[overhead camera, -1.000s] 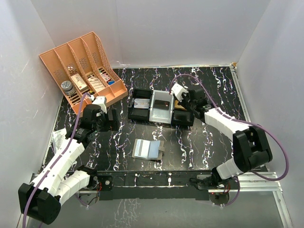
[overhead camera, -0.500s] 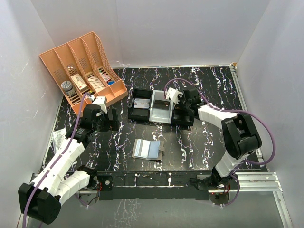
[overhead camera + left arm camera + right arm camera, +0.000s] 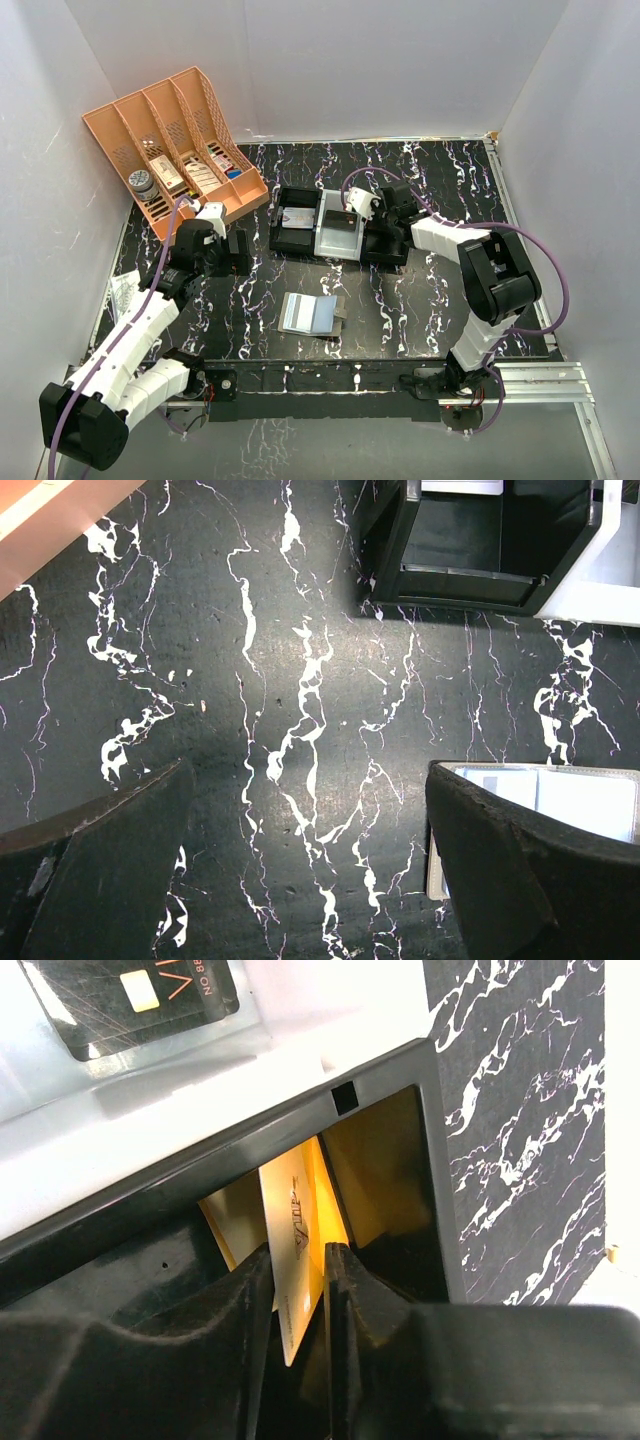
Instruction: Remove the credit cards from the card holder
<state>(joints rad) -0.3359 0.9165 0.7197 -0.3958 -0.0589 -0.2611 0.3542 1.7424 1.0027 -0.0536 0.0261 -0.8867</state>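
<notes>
Card holder (image 3: 312, 314) lying open on counter (image 3: 420, 300) near front centre, left jaws spread wide over counter near it, right jaws down in right compartment of black tray (image 3: 297, 243), orange card (image 3: 290, 1210) upright between them, narrow gap, cannot tell if pinched, black card (image 3: 130, 995) in middle compartment
</notes>
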